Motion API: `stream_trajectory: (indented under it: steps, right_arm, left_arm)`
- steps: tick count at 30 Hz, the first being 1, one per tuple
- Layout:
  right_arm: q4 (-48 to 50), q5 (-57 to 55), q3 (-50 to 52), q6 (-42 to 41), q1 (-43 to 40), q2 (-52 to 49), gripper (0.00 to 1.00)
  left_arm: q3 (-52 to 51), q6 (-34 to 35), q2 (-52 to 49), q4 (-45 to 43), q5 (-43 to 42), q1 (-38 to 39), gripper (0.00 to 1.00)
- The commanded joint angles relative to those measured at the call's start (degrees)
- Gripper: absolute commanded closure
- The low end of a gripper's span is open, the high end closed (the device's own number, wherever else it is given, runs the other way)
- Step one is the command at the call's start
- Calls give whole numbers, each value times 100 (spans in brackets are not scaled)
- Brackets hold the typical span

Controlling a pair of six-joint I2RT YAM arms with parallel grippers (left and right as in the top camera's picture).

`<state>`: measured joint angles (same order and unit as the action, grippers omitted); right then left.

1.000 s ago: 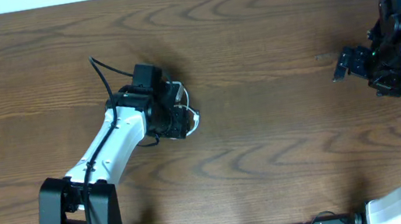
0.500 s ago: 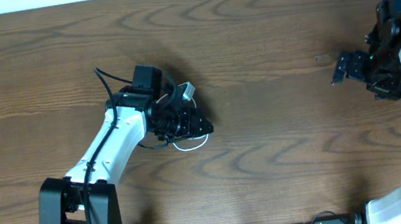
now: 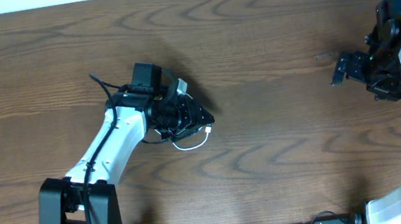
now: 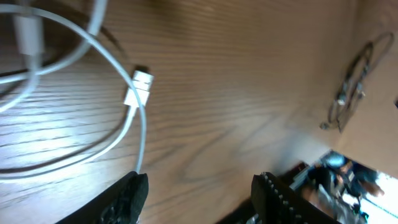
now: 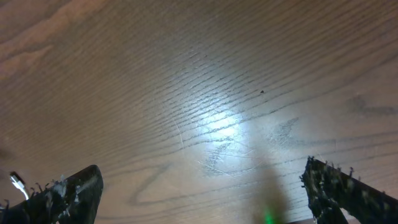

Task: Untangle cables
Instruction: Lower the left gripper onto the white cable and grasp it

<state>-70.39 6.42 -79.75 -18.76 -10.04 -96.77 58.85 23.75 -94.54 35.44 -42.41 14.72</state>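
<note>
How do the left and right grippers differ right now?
The left gripper is over the white cable, whose loop runs past one fingertip. The right gripper is over the tabletop with the white cable's plug at the left edge of its view. The right gripper's jaws look wider apart than the left gripper's. Overhead, the left gripper is left of centre and the right gripper is near the right edge. Both are open and hold nothing.

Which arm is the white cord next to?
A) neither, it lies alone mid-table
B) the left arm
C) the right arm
B: the white cable curls right beside the left gripper, while the right gripper stands open over bare table.
</note>
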Motion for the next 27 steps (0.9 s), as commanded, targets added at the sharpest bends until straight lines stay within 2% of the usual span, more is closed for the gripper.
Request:
stream_trajectory:
  steps: [1, 4, 8, 12, 17, 23, 27]
  right_arm:
    - [20, -48, 31, 83, 39, 22, 1]
    - [39, -50, 31, 83, 39, 22, 1]
    - [61, -48, 31, 83, 39, 22, 1]
    - [55, -50, 31, 83, 35, 22, 1]
    - [46, -48, 31, 83, 35, 22, 1]
    - [35, -48, 31, 83, 35, 22, 1]
    - [35, -46, 31, 83, 35, 22, 1]
  left_arm:
    - [164, 282, 527, 31, 778, -13, 41]
    - [162, 452, 1119, 247, 1738, -13, 38]
    - [162, 494, 1471, 431, 2133, -13, 37]
    - [105, 940, 1467, 678, 2135, -13, 37]
    - [-20, 1998, 1086, 610, 2476, -13, 37]
    - [-20, 2653, 446, 297, 2387, -13, 37]
    - [-20, 2750, 166, -2, 2103, -13, 37]
